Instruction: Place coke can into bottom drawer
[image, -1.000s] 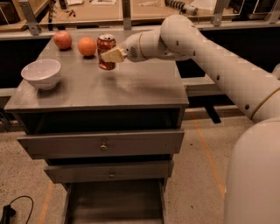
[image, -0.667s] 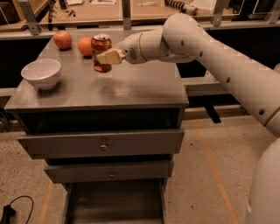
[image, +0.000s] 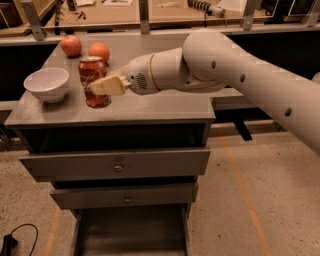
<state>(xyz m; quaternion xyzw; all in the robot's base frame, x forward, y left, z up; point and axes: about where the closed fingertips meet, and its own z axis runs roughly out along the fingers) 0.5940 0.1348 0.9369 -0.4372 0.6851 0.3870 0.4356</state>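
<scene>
I'm seeing the can (image: 91, 70) upright over the left part of the cabinet top (image: 155, 102), and the gripper (image: 97, 86) is clasping it from the right, with one pale finger (image: 112, 86) crossing its front. I can't tell whether its base is touching the surface. A white bowl (image: 46, 83) is sitting just left of it, and an apple and an orange (image: 99, 51) are lying behind it. Below, the bottom drawer (image: 131, 232) is standing open under the two knobbed drawers (image: 150, 162).

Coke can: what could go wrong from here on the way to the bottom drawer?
The gripper holds the coke can by its side, so it may slip or tilt. The white bowl, apple and orange sit close; a swing could knock them. The bottom drawer lies under the tabletop edge, risking a bump.
</scene>
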